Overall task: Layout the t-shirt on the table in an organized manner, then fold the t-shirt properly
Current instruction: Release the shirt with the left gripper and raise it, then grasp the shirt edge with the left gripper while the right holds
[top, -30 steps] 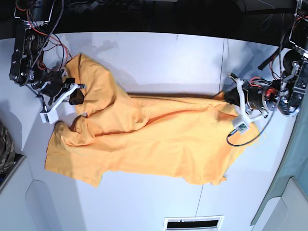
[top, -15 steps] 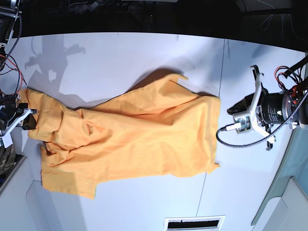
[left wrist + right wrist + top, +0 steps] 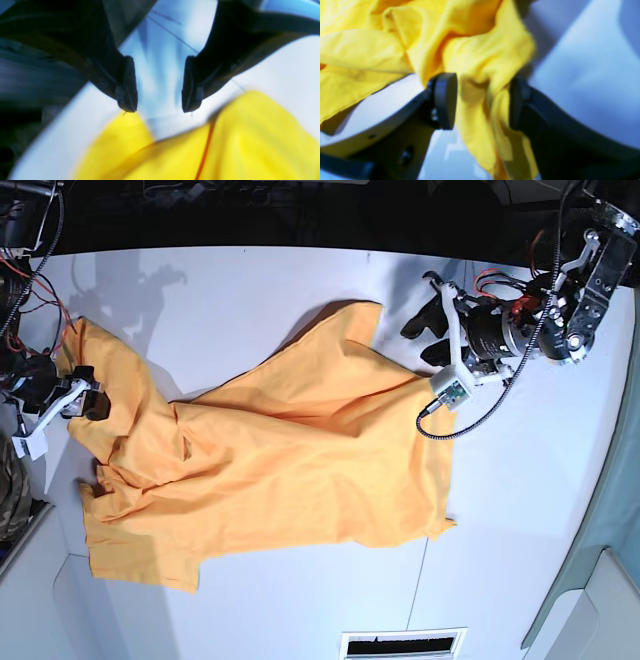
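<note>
Two arms flank the orange-yellow t-shirt, which lies crumpled and slanted across the middle of the white table, its lower hem toward the near edge and one corner reaching up toward the far edge. At the table's left edge, the right gripper has its fingers opening around a bunched fold of the shirt, which hangs between them. Toward the far right corner, the left gripper hangs with its fingers apart and empty, just beside the shirt's upper edge.
</note>
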Motion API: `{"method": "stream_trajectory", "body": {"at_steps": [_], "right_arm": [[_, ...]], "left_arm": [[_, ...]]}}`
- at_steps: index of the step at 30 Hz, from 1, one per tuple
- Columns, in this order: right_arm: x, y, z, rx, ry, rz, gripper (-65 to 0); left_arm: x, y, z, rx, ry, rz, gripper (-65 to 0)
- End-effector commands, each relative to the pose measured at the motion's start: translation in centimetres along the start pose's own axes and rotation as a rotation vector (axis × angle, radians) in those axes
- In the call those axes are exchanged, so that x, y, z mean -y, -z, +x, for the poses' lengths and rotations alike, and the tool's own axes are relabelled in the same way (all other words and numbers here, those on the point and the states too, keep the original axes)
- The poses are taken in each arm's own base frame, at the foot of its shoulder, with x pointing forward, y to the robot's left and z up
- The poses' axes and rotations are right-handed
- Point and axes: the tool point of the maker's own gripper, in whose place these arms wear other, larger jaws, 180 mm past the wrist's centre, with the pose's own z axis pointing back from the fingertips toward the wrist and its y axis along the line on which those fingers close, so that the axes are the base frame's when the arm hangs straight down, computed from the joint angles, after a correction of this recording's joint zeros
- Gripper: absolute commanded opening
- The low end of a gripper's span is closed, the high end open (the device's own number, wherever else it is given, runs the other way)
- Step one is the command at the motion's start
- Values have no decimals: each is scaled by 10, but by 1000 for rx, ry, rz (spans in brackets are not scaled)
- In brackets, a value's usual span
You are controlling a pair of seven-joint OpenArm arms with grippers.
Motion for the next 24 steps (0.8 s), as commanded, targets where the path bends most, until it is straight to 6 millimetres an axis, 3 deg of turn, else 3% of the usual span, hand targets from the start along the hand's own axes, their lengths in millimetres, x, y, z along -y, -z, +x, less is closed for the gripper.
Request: {"method": "stream_trajectory", "body": {"at_steps": [1, 11, 16, 21, 23, 24], "right_arm": [[2, -6, 19, 55, -14, -1, -340], [-12, 2, 11, 50, 9, 29, -340], [-12, 2, 11, 53, 9, 30, -340], [-13, 1, 13, 63, 17, 40, -340], [-14, 2, 14, 66, 18, 43, -340], [-15, 2, 14, 67, 18, 43, -340]], "left_arm": [[-5, 2, 12, 48, -46, 8, -329], [-7, 39, -9, 100, -445, -28, -329], [18, 61, -16, 58, -465, -67, -329], [42, 76, -17, 16, -372, -82, -334], [45, 80, -22, -12, -303, -61, -403], [45, 81, -22, -15, -283, -48, -473]]}}
